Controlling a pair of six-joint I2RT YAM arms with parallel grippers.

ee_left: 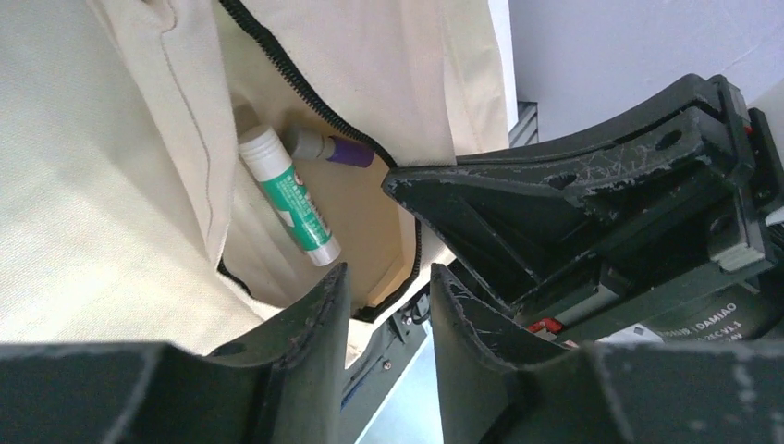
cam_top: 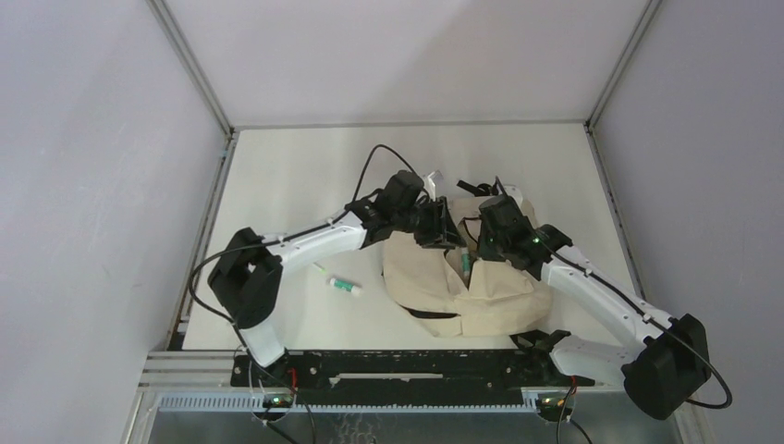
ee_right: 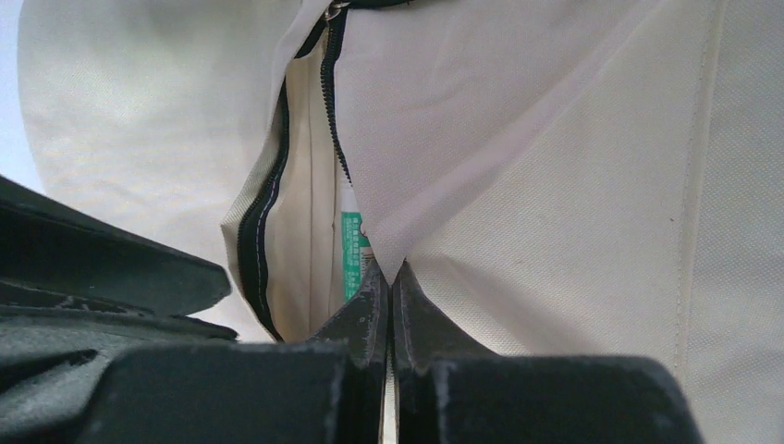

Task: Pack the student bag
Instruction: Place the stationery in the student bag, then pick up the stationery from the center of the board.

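The student bag [cam_top: 481, 296], a cream canvas backpack trimmed in black, was seen slumped near the middle of the white table [cam_top: 305, 176], its zipped mouth gaping. The right gripper [ee_right: 388, 277] was pictured at the bag's opening with its fingers pressed together and a fold of the bag's canvas pinched between them. The left gripper [ee_left: 388, 277] was held at the bag's mouth, its fingers parted and nothing caught between them. Inside the bag a green-and-white glue stick [ee_left: 287, 199] was shown resting against the lining, with a small purple-bodied tube [ee_left: 333, 148] just beside its white cap. A second glue stick [cam_top: 344, 285] was seen lying on the table to the bag's left.
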